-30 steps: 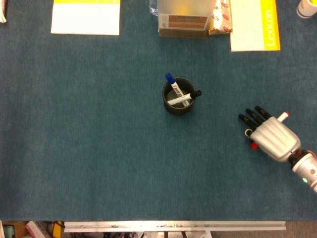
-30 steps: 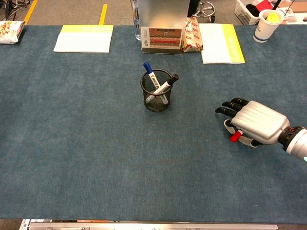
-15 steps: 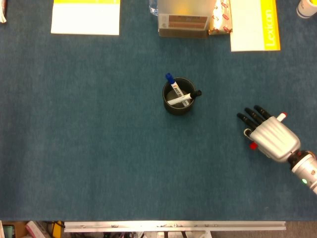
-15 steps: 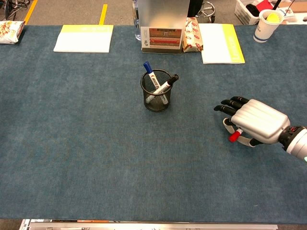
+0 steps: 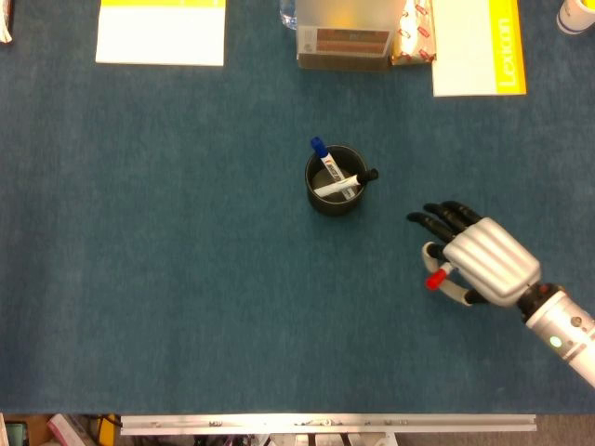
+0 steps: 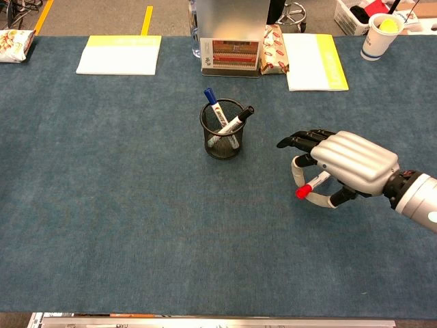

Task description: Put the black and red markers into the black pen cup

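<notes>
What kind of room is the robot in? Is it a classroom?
Probably an office or lab desk rather than a classroom. A blue felt-covered table holds a black pen cup with markers, yellow-edged notepads and a paper cup, and the right hand holds a red marker.

A red-capped marker (image 6: 305,190) with a white barrel is held under the black fingers (image 6: 300,142) of the silver right hand (image 6: 345,166). Beyond the fingertips, a black mesh pen cup (image 6: 222,129) is seen holding a blue-capped marker (image 6: 211,98) and a black-capped marker (image 6: 240,117), on a dark blue table cloth (image 6: 123,178).
</notes>
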`<control>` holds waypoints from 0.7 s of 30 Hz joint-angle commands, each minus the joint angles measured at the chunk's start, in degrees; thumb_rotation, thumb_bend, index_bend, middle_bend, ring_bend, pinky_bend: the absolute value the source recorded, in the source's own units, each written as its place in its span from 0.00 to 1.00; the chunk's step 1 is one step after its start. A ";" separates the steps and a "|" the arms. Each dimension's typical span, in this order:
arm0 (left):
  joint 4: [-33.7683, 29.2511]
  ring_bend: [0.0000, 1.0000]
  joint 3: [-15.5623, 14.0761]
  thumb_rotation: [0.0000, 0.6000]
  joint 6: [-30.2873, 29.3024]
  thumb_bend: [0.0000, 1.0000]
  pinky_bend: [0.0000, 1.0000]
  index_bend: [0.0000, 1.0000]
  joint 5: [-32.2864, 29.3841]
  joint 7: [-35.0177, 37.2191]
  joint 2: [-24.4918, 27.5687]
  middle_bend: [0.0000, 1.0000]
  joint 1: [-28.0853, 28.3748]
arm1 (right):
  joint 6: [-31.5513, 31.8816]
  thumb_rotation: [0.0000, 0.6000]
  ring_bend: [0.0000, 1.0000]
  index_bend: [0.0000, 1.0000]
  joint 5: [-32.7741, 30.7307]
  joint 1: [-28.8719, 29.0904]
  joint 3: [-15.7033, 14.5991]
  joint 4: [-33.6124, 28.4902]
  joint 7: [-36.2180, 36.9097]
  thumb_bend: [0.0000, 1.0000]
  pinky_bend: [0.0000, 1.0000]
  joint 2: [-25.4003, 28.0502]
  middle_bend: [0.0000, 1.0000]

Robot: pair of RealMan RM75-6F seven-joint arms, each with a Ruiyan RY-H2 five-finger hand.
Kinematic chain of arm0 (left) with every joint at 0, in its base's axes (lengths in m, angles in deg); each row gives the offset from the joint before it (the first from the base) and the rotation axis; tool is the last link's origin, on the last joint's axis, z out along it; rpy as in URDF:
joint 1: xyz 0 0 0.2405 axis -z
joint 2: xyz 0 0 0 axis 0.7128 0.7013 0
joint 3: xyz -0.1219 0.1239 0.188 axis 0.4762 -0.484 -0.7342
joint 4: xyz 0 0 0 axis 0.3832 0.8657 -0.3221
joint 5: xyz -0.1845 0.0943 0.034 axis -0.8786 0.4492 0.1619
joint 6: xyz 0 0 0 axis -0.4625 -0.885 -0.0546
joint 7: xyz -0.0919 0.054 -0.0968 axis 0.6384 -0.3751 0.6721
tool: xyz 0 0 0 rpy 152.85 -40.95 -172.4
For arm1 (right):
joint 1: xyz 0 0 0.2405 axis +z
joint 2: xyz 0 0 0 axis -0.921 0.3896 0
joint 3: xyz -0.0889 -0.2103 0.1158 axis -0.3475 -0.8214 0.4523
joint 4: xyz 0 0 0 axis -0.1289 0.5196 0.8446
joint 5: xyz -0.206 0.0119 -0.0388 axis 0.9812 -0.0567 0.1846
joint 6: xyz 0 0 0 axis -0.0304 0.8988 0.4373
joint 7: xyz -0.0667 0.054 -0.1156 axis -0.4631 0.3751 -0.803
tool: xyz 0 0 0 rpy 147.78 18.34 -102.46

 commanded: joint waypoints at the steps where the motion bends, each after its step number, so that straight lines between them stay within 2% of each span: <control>1: -0.02 0.00 0.10 1.00 -0.04 0.22 0.03 0.36 -0.11 0.21 0.05 0.01 -0.01 | -1.43 1.00 0.09 0.65 -0.70 1.38 1.03 -1.97 3.24 0.29 0.14 -0.36 0.15; 11: -0.29 0.00 0.42 1.00 -0.45 0.22 0.03 0.36 -0.27 1.80 0.81 0.01 -0.21 | -3.05 1.00 0.09 0.65 -0.64 5.51 4.75 -3.70 13.79 0.29 0.14 -4.09 0.16; 21: -0.01 0.00 0.62 1.00 0.37 0.22 0.03 0.37 -1.35 2.14 0.93 0.01 -0.03 | 0.65 1.00 0.09 0.65 2.30 7.59 6.83 1.65 21.44 0.29 0.14 -10.60 0.16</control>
